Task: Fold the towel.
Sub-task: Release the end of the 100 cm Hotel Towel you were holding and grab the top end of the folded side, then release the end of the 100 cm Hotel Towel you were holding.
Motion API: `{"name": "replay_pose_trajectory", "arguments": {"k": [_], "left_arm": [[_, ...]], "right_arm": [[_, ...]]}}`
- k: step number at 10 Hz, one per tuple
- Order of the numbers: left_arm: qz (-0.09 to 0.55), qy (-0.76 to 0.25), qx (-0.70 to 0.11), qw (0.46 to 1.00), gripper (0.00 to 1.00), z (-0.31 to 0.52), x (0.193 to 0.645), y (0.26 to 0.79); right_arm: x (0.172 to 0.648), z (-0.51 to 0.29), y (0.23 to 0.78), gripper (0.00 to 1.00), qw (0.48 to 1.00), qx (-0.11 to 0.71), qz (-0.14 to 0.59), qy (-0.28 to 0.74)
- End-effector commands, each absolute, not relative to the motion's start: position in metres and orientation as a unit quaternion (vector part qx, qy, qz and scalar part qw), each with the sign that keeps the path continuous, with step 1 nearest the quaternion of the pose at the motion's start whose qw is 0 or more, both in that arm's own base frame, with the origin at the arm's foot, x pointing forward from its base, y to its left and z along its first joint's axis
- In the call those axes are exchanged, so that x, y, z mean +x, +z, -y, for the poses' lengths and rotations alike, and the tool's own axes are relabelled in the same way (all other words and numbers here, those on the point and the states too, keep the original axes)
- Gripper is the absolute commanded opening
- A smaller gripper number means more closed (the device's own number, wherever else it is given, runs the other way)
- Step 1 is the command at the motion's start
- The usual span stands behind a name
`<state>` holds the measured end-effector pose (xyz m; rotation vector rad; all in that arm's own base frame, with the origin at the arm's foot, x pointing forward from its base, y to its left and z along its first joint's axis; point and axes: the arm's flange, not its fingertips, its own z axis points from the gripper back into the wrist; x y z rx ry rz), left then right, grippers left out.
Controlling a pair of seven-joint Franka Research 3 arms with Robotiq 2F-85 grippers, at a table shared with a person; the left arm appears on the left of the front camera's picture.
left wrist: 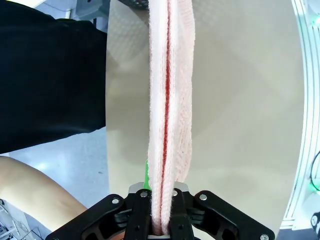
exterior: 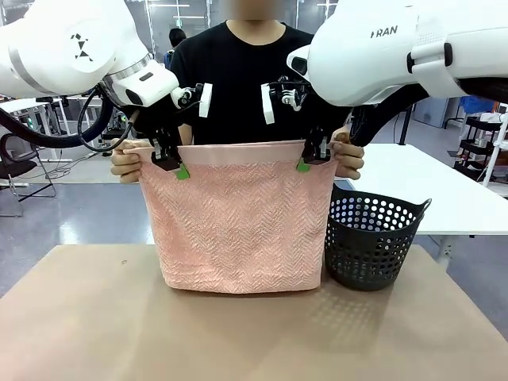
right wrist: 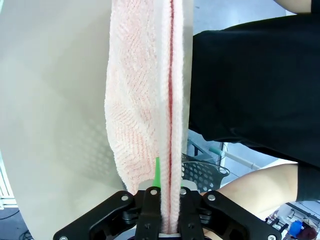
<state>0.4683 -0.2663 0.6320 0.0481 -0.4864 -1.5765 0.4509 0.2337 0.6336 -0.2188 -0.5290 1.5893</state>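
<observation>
Salmon-pink terry towel [exterior: 238, 230] hangs doubled between two robot arms, lower edge reaching the brown surface [exterior: 238, 341]. The left jaws and right jaws are each clamped on a top corner. It looks light, soft and floppy, likely best held by corners

on the white shell of the right arm [exterior: 357, 67], front view, stands a short run of dark grey capitals [exterior: 383, 33] - they read "fran". the word runs on toward the curve of the casing, and what follows cannot be made out. on the white link of the left arm [exterior: 48, 59] sits a small black mark [exterior: 81, 43] made of a few triangular shapes set close together - a maker's emblem and not letters, with no word beside it that can be read. the wrist views give no legible print.
</observation>
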Motion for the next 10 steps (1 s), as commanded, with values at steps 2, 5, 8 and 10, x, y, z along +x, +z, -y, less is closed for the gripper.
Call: {"name": "replay_pose_trajectory", "arguments": {"k": [2, 5, 8, 10], "left_arm": [[0.216, -0.703, 0.025, 0.677, 0.0, 0.2659, 0.4682, 0.6327], [0.216, -0.703, 0.025, 0.677, 0.0, 0.2659, 0.4682, 0.6327], [0.216, -0.703, 0.025, 0.677, 0.0, 0.2659, 0.4682, 0.6327], [0.216, -0.703, 0.025, 0.677, 0.0, 0.2659, 0.4682, 0.6327]], "right_arm": [[0.4491, -0.2328, 0.6346, 0.02, 0.663, -0.099, 0.234, 0.704], [0.4491, -0.2328, 0.6346, 0.02, 0.663, -0.099, 0.234, 0.704], [0.4491, -0.2328, 0.6346, 0.02, 0.663, -0.099, 0.234, 0.704], [0.4491, -0.2328, 0.6346, 0.02, 0.663, -0.099, 0.234, 0.704]]}}
